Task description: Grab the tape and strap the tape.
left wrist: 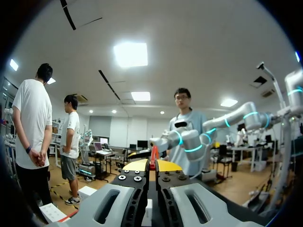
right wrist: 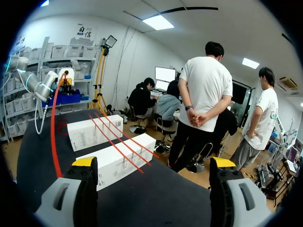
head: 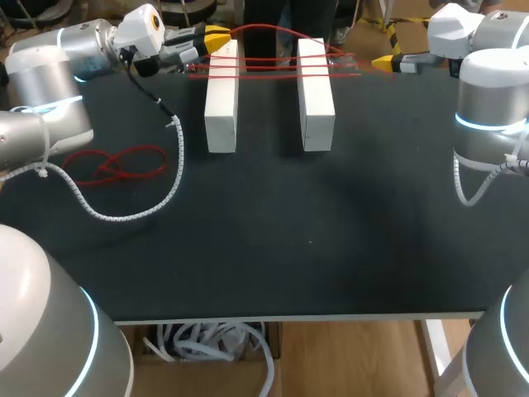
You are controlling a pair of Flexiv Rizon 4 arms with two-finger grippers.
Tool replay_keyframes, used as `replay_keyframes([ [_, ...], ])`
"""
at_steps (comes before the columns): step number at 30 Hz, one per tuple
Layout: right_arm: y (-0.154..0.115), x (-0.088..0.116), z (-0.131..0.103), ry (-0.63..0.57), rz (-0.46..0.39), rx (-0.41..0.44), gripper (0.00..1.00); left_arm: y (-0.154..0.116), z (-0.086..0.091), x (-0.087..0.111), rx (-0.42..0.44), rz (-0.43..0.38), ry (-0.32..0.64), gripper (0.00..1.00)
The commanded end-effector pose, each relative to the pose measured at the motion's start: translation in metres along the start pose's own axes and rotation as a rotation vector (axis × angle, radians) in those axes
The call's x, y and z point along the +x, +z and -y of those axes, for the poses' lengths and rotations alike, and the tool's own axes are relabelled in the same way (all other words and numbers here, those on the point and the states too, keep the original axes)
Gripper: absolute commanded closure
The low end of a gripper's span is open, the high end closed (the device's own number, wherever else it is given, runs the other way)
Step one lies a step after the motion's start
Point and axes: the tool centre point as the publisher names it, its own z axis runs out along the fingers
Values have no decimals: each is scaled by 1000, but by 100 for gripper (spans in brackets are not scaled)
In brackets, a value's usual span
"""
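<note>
The left gripper (head: 216, 37), jaws pinching the red tape (head: 269, 66), sits beside the left box (head: 221, 99); the tape spans to the right box (head: 316, 95), and the right gripper (right wrist: 154, 163) has its jaws spread.

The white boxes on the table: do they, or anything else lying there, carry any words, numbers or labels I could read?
White boxes: faint grey marks on their sides, probably print, too small and blurred to read.
Red tape: no marking visible.
No text here can be quoted.
</note>
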Motion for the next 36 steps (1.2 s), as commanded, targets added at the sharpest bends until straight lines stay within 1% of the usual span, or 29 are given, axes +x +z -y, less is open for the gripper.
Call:
replay_keyframes([
  [1, -1, 0, 0, 0, -1, -2, 0, -1, 3, 2, -3, -3, 7, 100],
  [3, -1, 0, 0, 0, -1, -2, 0, -3, 0, 0, 20, -19, 32, 100],
  [21, -1, 0, 0, 0, -1, -2, 0, -3, 0, 0, 20, -19, 32, 100],
  [23, -11, 2, -12, 115, 36, -42, 0, -3, 0, 0, 20, -19, 32, 100],
  [25, -25, 6, -22, 195, 115, -117, 0, -3, 0, 0, 20, -19, 32, 100],
  [27, -36, 9, -29, 281, 189, -155, 0, -3, 0, 0, 20, -19, 32, 100],
  [29, -47, 12, -35, 341, 260, -229, 0, -3, 0, 0, 20, -19, 32, 100],
  [32, -63, 16, -39, 416, 356, -290, 0, -3, 0, 0, 20, -19, 32, 100],
  [36, -79, 26, -38, 458, 436, -346, 0, -3, 0, 0, 20, -19, 32, 100],
])
